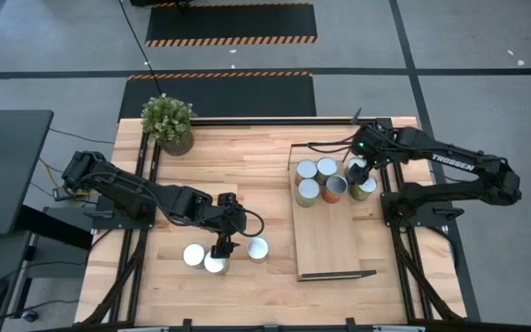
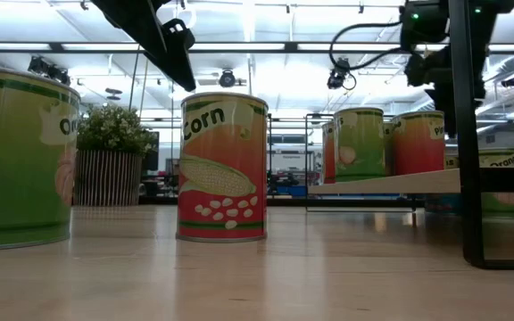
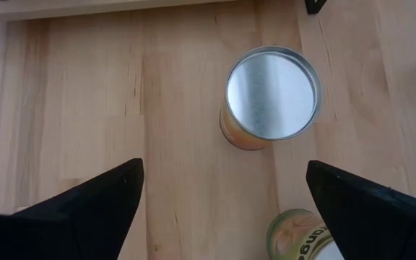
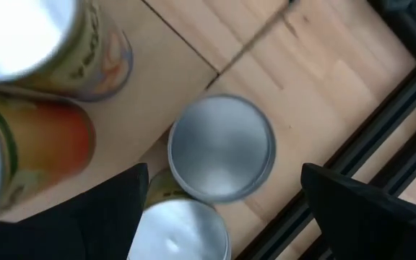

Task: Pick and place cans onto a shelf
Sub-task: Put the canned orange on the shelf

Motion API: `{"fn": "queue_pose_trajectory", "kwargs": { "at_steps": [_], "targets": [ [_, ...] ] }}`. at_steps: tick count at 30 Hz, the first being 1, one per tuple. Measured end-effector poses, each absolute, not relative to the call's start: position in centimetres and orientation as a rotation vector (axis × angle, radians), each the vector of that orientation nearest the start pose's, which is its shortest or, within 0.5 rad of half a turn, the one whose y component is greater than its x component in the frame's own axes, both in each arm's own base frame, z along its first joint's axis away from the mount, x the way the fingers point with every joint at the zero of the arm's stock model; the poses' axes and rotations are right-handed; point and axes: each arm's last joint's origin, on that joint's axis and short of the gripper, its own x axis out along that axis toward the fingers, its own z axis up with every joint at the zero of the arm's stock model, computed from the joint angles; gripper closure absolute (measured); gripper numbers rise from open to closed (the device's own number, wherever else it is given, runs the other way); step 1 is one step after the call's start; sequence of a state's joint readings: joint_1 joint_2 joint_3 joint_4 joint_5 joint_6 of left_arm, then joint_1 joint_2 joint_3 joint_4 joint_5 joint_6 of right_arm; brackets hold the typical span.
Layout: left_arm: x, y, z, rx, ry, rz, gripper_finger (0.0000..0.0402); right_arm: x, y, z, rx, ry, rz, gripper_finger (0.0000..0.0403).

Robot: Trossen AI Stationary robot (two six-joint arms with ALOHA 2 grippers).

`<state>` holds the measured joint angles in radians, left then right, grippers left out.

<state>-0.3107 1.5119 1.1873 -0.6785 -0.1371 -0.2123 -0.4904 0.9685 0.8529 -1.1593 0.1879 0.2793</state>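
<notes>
- Both pairs of fingers stand apart with nothing between them; we see our left fingers (image 3: 85, 206) spread wide over the table (image 1: 247, 171), and our right fingers (image 4: 360, 209) spread above the shelf (image 1: 325, 240).
- Our left gripper (image 1: 219, 247) hangs over three cans (image 1: 218, 263) standing close together near the table's front, left of the shelf.
- From the left wrist, one silver-topped tin (image 3: 271, 94) stands upright ahead of the open fingers, and a green-labelled can (image 3: 305, 235) shows just beside the finger.
- Our right gripper (image 1: 358, 171) hovers over the shelf's far end, where six cans (image 1: 316, 180) cluster.
- From the right wrist, a tin (image 4: 222, 148) stands at the shelf's edge, between the fingers and untouched.
- At table height, a corn can (image 2: 223, 167) stands upright on the table.
- Beyond, a plant (image 1: 169, 122) sits at the far left corner.
</notes>
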Motion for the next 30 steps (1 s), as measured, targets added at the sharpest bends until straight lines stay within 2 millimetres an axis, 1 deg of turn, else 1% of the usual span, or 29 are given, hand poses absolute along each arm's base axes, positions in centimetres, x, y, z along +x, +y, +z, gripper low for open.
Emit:
{"fn": "queue_pose_trajectory", "kwargs": {
  "at_steps": [3, 6, 14, 22, 25, 28, 30],
  "targets": [
    [29.4, -9.0, 26.4, 0.029, 0.988, -0.054, 0.0008, 12.2, -7.1, 25.5, 0.45, 1.183, -0.77, 0.0031],
    [29.4, -9.0, 26.5, 0.042, 0.987, -0.061, 0.0008, 11.9, -6.8, 24.6, 0.509, 1.212, -0.745, 0.0031],
    [29.4, -9.0, 26.5, 0.042, 0.986, -0.061, 0.0008, 11.8, -6.7, 23.3, 0.567, 1.252, -0.778, 0.0031],
    [29.4, -9.0, 26.5, 0.042, 0.987, -0.062, 0.0008, 11.9, -6.6, 23.2, 0.594, 1.255, -0.767, 0.0031],
    [29.4, -9.0, 26.5, 0.042, 0.987, -0.062, 0.0008, 11.8, -6.6, 23.5, 0.594, 1.258, -0.764, 0.0033],
    [29.4, -9.0, 26.5, 0.042, 0.987, -0.062, 0.0008, 11.8, -6.6, 24.3, 0.594, 1.222, -0.764, 0.0034],
    [29.4, -9.0, 26.5, 0.042, 0.987, -0.062, 0.0008, 11.8, -6.5, 24.3, 0.603, 1.22, -0.763, 0.0034]
  ]
}}
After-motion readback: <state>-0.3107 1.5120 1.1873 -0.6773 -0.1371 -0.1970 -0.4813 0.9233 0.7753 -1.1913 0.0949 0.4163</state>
